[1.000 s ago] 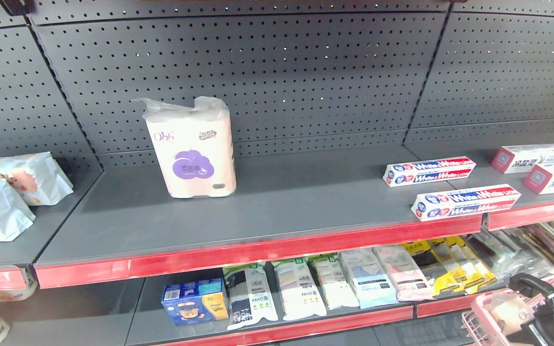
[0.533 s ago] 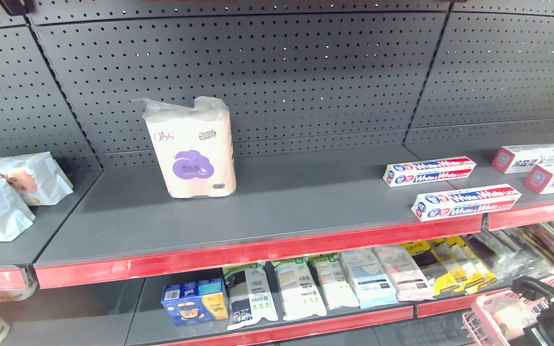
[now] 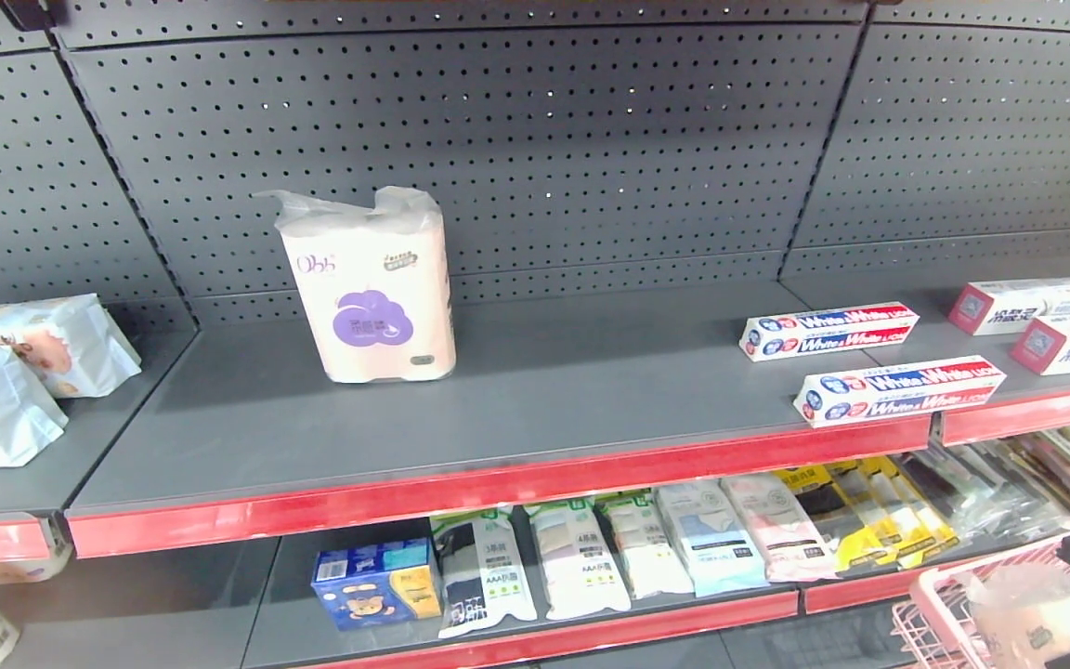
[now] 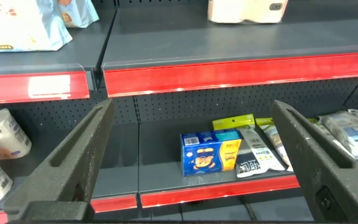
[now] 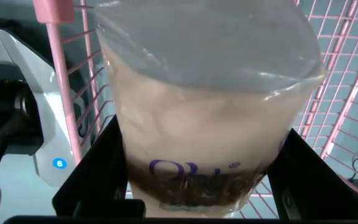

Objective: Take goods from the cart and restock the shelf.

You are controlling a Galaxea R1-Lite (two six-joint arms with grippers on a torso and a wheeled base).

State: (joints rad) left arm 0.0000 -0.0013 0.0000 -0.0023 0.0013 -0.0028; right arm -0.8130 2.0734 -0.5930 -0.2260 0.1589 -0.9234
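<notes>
Toilet paper pack (image 3: 1027,604) is being lifted out of the pink cart (image 3: 927,580), near right. The right wrist view shows the right gripper (image 5: 204,130) jaws closed on it, gripping it. The left gripper (image 4: 191,109) jaws are apart, facing the shelf (image 4: 229,68).
</notes>
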